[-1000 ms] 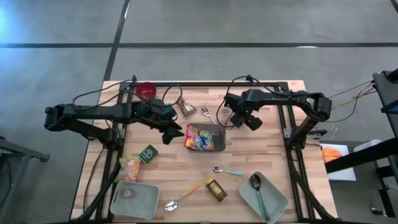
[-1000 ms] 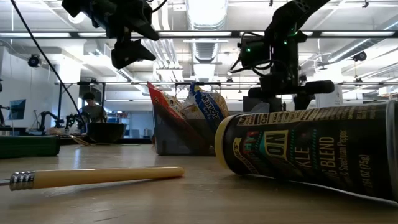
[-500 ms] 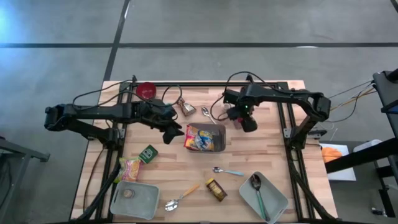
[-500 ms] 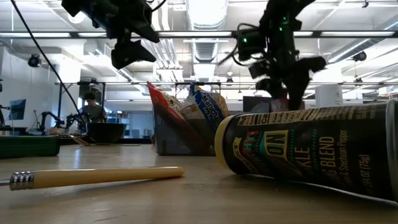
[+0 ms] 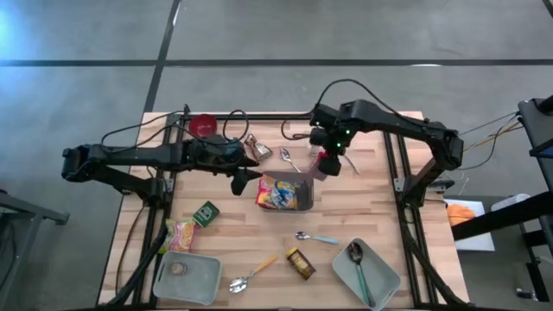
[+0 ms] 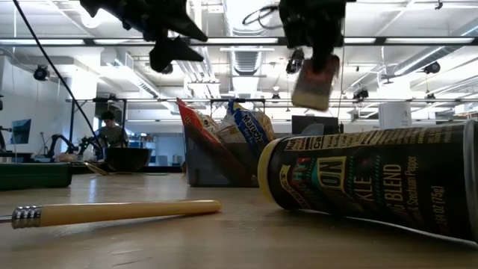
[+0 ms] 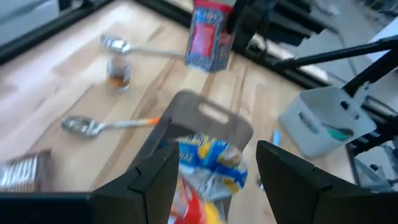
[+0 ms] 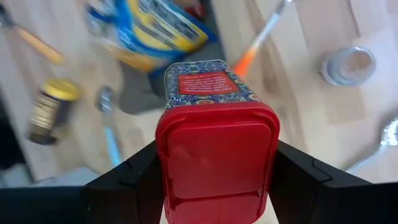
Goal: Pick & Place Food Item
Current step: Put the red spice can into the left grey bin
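Observation:
My right gripper (image 5: 330, 160) hangs high over the table's middle, shut on a tin (image 8: 214, 134) that has a red lid and blue patterned sides with a red label. The tin also shows in the low view (image 6: 314, 77) and in the left wrist view (image 7: 209, 34), clear of the table, just to the far right of a grey bin (image 5: 304, 192). The bin stands on the table with snack bags (image 5: 278, 192) upright in it. My left gripper (image 7: 217, 180) is open and raised beside the bin's left side (image 5: 246, 177), with nothing between its fingers. My right gripper pinches the tin between its two fingers at the red lid end (image 8: 171, 168), one finger (image 8: 124, 180) on each of two opposite sides. The fingers point steeply down. The tin hangs below them, slightly tilted, lid end uppermost, lifted clear of the table.
A spice jar (image 5: 301, 263) lies on its side near the front, beside a wooden-handled spoon (image 5: 252, 275). Grey trays sit at front left (image 5: 186, 276) and front right (image 5: 367, 272). A red bowl (image 5: 202, 125), a small glass jar (image 8: 348, 65), more spoons and packets (image 5: 206, 213) are scattered around.
My right gripper has risen well above the table and rolled about its own axis, now pointing steeply down, carrying the tin up with it and a little toward the bin. My left gripper has turned slightly where it is and stays open.

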